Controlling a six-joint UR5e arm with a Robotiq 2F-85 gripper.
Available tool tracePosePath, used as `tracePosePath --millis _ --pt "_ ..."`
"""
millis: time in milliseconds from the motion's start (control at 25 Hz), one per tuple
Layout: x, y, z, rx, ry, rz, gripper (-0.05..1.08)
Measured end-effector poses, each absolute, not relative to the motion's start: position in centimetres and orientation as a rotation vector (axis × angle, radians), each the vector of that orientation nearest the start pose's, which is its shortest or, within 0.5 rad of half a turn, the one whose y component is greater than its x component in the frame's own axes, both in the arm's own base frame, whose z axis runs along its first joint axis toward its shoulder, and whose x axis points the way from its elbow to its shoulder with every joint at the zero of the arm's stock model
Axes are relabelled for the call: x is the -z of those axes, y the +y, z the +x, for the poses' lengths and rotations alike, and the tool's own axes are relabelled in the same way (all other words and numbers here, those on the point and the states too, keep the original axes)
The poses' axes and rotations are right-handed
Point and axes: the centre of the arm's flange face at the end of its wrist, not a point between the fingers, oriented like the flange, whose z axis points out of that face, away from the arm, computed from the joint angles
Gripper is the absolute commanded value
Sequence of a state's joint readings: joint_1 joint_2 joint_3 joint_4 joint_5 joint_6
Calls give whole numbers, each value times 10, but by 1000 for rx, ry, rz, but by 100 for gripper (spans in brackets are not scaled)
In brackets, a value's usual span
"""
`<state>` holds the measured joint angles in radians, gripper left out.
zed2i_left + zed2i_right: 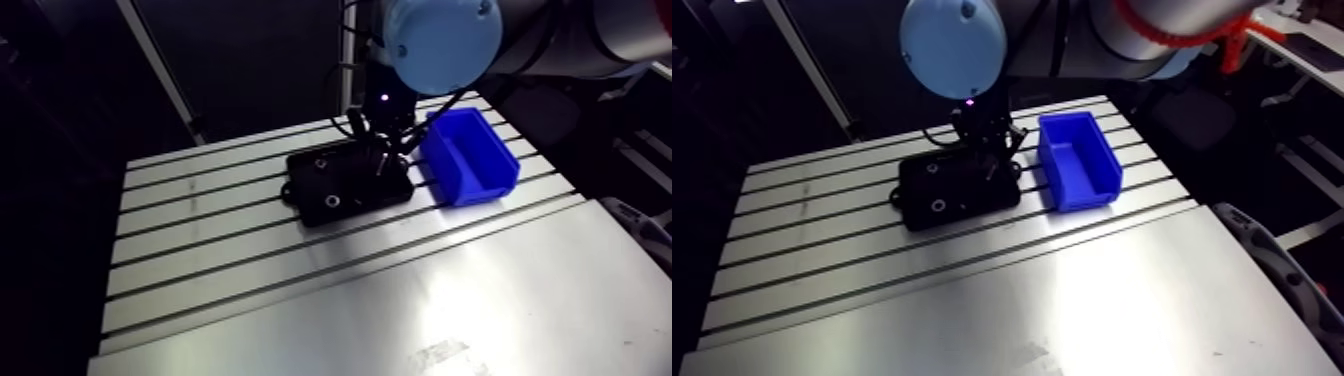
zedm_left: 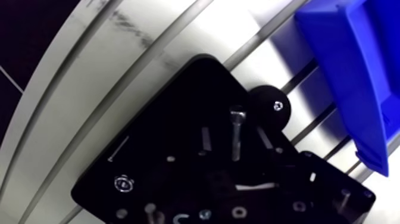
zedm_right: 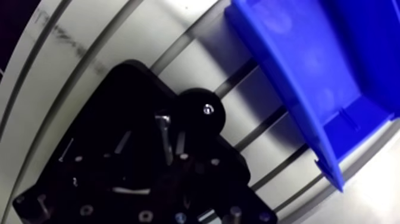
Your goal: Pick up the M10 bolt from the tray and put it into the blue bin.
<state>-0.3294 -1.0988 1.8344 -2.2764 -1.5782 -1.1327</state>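
i hover my gripper (image 1: 381,152) over the tray (image 1: 352,190), its open-or-closed state i cannot tell, and the m10 bolt (image 2: 237,136) lies ungrasped in that tray, so pickup and drop into the blue bin (image 1: 470,158) beside the tray remain.

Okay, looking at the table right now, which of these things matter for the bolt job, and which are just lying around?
For the job:
- large bolt, likely the M10
- black tray it lies in
- blue bin beside the tray

Just lying about:
- smaller screws in the tray
- ring-shaped part, a washer or nut, also in the tray
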Motion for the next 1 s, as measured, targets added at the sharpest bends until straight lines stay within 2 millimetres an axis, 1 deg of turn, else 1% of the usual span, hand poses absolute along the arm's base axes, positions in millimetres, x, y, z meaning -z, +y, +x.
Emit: tracePosePath --millis 360,480,640,720,840,920,1000 --pt "-172 62 -593 -10 2881 1162 54" --pt "-171 62 -592 -10 2878 1160 56" --pt "-170 62 -592 -12 2876 1159 57" --pt "-169 62 -592 -13 2875 1159 60" --pt "-169 62 -592 -15 2875 1160 61" --pt "-169 63 -592 -15 2875 1161 66" --pt "-169 63 -592 -16 2875 1161 66"
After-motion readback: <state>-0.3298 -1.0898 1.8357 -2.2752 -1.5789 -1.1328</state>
